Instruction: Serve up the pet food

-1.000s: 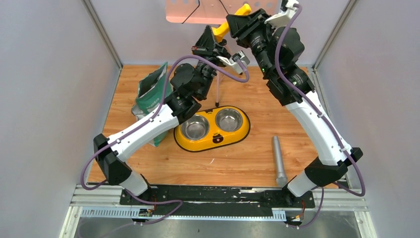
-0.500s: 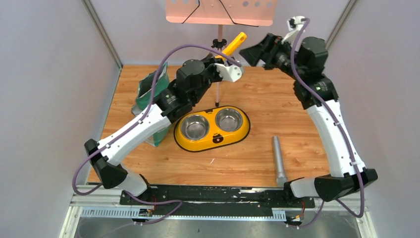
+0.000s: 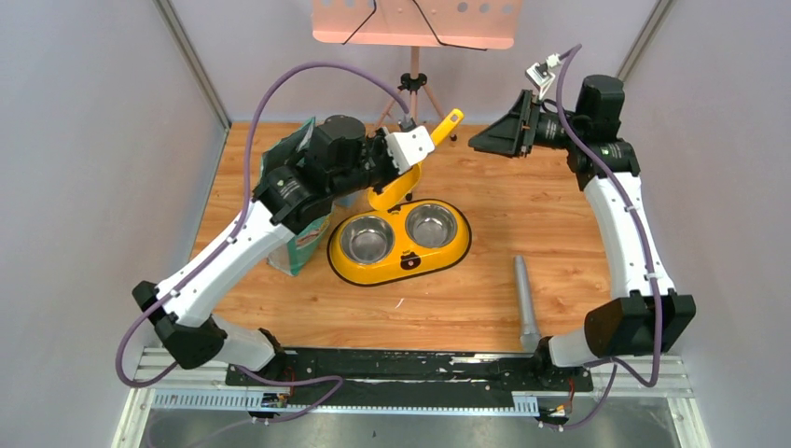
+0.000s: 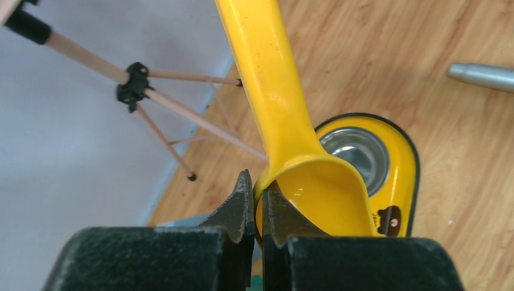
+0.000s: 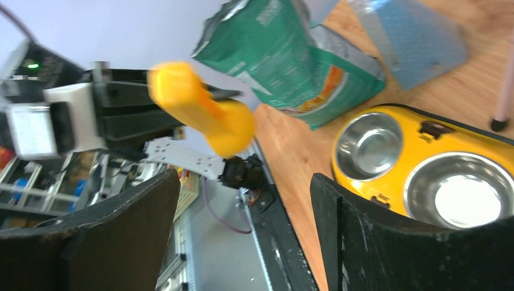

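My left gripper (image 3: 390, 183) (image 4: 257, 189) is shut on the rim of the yellow scoop (image 3: 403, 183) (image 4: 285, 115). It holds the scoop above the far edge of the yellow double bowl (image 3: 438, 265) (image 4: 407, 163) (image 5: 410, 140), with the handle pointing up toward the back. The scoop's cup looks empty, and both steel bowls are empty too. My right gripper (image 3: 478, 142) (image 5: 242, 200) hangs open at the back right, clear of the scoop, with nothing between its fingers. A green-and-white bag (image 3: 291, 161) (image 5: 285, 48) stands open left of the bowls. The pet food is hidden.
A metal cylinder (image 3: 525, 301) (image 4: 482, 76) lies on the wooden table to the right of the bowls. A thin wooden tripod (image 3: 413, 86) (image 4: 134, 86) carrying a pink board (image 3: 415, 23) stands at the back wall. Grey walls enclose the table on three sides.
My right gripper opened, let go of the scoop's handle and drew back to the right. My left arm came down with the scoop, from high at the back to still well above the bowls.
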Motion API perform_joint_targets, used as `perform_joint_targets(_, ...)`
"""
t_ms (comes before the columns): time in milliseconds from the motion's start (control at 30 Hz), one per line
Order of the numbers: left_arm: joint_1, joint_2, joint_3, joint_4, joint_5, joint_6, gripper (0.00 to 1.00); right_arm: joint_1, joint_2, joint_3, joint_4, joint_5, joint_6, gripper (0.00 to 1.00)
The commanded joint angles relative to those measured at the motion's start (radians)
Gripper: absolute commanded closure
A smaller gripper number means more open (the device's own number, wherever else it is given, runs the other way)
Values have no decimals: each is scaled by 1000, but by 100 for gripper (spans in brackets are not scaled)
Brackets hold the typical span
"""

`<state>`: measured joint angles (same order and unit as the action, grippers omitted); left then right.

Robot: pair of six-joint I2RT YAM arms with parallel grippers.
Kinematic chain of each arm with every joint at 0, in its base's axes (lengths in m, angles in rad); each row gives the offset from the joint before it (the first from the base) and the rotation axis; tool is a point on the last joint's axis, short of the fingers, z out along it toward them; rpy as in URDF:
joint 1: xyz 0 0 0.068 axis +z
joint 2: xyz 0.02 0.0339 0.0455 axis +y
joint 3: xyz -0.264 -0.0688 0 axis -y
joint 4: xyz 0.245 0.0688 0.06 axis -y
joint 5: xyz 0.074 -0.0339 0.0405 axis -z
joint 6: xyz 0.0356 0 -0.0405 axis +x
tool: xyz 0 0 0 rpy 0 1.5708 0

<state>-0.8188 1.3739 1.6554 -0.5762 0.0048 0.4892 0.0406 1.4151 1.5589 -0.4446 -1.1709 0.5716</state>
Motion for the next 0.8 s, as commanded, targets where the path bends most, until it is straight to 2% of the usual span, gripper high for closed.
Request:
perform_joint_targets(0,13,77,90,-1,156,-107,100,54,55,166,85,-153,110,20)
perform_joint_targets(100,13,103,118,32,225,-119,100,91,89,217,59,-138,131,23)
perform_joint_targets(200,12,125,153,45,241,-136,100,126,105,246,54,-58,119,27)
perform_joint_targets(433,-14,145,175,76,88,-106,100,195,101,253,131,241,126,42)
perform_joint_targets(533,-17,149,178,81,54,-100,100,222,126,284,136,251,117,47)
perform_joint_targets(767,-16,141,137,113,-50,6,100,231,116,290,78,186,-1,48)
